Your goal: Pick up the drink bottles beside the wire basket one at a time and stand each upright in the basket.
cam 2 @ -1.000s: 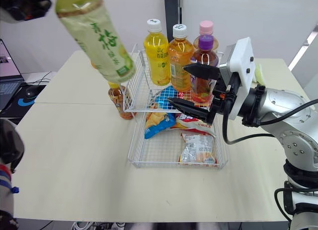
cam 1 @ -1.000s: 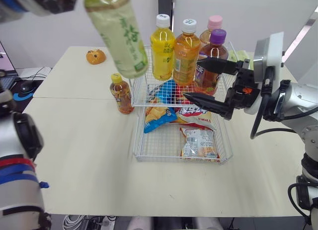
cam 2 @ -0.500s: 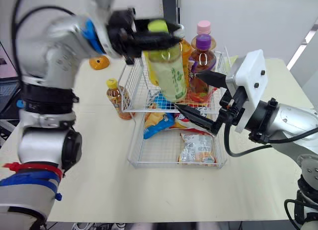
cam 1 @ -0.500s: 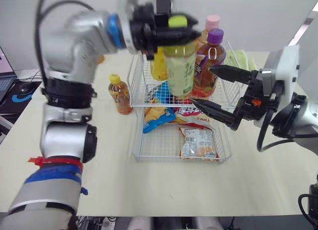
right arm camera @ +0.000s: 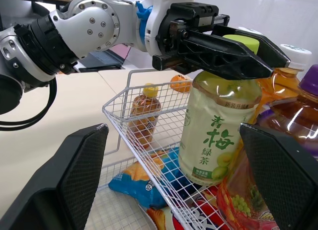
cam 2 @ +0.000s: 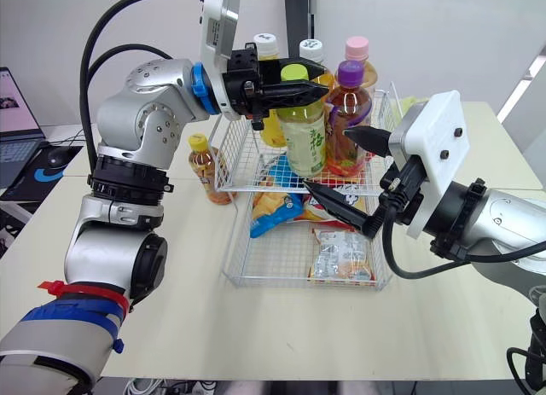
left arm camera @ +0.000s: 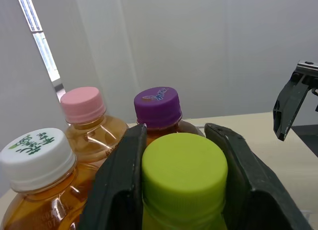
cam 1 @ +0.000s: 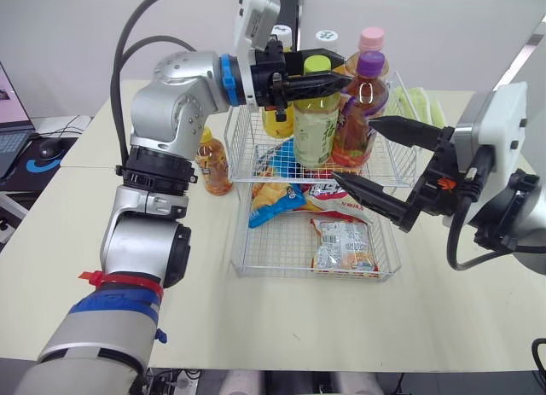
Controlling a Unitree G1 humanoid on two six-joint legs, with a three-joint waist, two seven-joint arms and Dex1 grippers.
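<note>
In the basket [cam 1: 235, 241], tea bottle [cam 1: 316, 126] upright.

Six bottles in all: one green-capped bottle [cam 1: 317, 113], one purple-capped bottle [cam 1: 358, 113], one pink-capped bottle [cam 1: 372, 41], two white-capped bottles [cam 2: 266, 45] [cam 2: 310, 49], and one small yellow-capped bottle [cam 1: 215, 169] out on the table [cam 1: 128, 267]. One wire basket [cam 1: 241, 233]. Snack packets [cam 1: 341, 246] in it: at least three, overlapping, exact count unclear.

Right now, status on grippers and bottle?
Left gripper shut on green tea bottle, upright at basket front. Right gripper open over basket. Small amber bottle outside.
</note>
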